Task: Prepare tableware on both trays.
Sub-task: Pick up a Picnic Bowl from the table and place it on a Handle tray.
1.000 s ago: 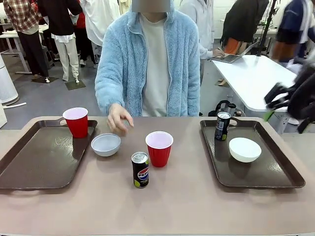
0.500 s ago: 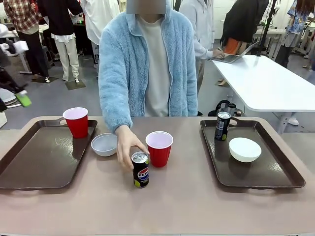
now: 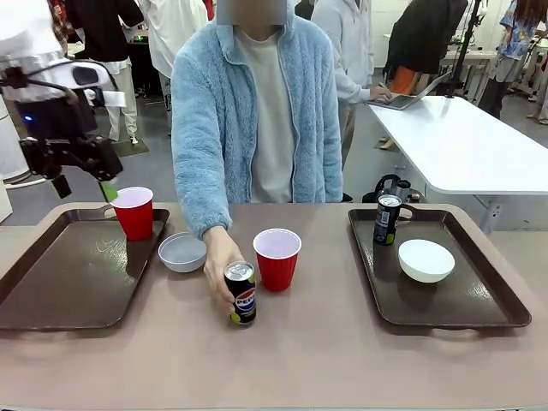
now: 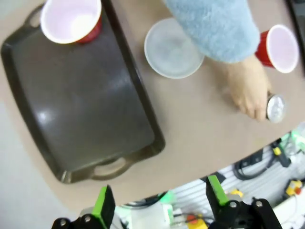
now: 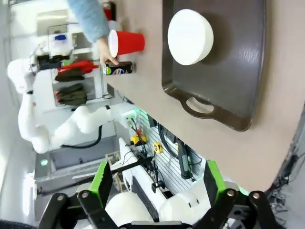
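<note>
Two trays sat half-filled: the left tray (image 3: 60, 282) held only a cup (image 3: 134, 214) at its far right corner, the right tray (image 3: 462, 291) a can (image 3: 387, 219) and a bowl (image 3: 425, 259). Between them on the counter (image 3: 325, 360) stood the loose bowl (image 3: 183, 252), the middle cup (image 3: 276, 258) and the near can (image 3: 245, 301), which the person's hand (image 3: 219, 264) gripped. Our left claw (image 3: 84, 187) hung wide open and empty, raised above the left tray. Our right claw (image 5: 157, 183) was likewise spread and empty, high up by the right tray's near end. We judged the risks thus: a descending left finger could tip the light cup, and reaching for the loose bowl could meet the person's arm. Both sides grabbing the near can would topple it.
</note>
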Tool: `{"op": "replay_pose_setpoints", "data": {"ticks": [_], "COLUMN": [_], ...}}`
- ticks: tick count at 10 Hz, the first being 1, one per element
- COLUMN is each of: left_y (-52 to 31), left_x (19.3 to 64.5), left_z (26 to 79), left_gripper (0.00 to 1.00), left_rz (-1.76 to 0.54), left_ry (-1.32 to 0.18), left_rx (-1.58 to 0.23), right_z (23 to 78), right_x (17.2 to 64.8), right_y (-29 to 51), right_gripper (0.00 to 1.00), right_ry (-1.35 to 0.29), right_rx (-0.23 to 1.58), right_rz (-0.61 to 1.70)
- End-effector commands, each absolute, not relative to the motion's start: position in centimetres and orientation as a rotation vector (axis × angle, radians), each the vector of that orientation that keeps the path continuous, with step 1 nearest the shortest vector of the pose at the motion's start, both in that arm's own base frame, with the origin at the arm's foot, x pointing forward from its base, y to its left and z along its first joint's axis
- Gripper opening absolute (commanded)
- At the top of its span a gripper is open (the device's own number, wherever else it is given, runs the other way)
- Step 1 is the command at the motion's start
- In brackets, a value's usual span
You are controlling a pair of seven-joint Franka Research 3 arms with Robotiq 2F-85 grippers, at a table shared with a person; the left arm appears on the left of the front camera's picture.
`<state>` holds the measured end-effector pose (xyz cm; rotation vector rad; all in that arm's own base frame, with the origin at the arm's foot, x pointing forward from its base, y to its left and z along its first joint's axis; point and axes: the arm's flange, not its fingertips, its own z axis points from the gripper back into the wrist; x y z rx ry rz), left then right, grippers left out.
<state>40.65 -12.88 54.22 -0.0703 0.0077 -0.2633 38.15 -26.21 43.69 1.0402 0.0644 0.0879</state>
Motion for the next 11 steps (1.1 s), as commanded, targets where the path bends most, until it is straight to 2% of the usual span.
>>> {"op": "replay_pose_setpoints", "data": {"ticks": [1, 3, 4, 5, 8, 11], "left_y": [-15.0, -14.5, -10.3, -7.7, -7.0, -6.3], "left_x": [41.4, 39.1, 32.5, 28.3, 27.0, 27.8], "left_z": [52.3, 52.0, 54.2, 54.9, 54.4, 54.2], "left_gripper": [1.00, 1.00, 1.00, 1.00, 1.00, 1.00], "left_rz": [-0.221, -0.279, -0.420, -0.497, -0.532, -0.497], "left_ry": [-0.048, -0.058, -0.035, -0.044, -0.019, -0.036], "left_rx": [0.017, -0.023, -0.119, -0.172, -0.195, -0.226], "right_z": [43.6, 42.7, 42.7, 42.7, 42.7, 42.7], "right_x": [39.2, 38.6, 38.6, 38.6, 38.6, 38.6], "right_y": [-28.1, -26.9, -26.9, -26.9, -26.9, -26.9], "right_gripper": [1.00, 1.00, 1.00, 1.00, 1.00, 1.00], "right_ry": [0.062, 0.066, 0.066, 0.066, 0.066, 0.066], "right_rx": [1.083, 1.064, 1.064, 1.064, 1.064, 1.064], "right_rz": [0.129, 0.117, 0.117, 0.117, 0.117, 0.117]}}
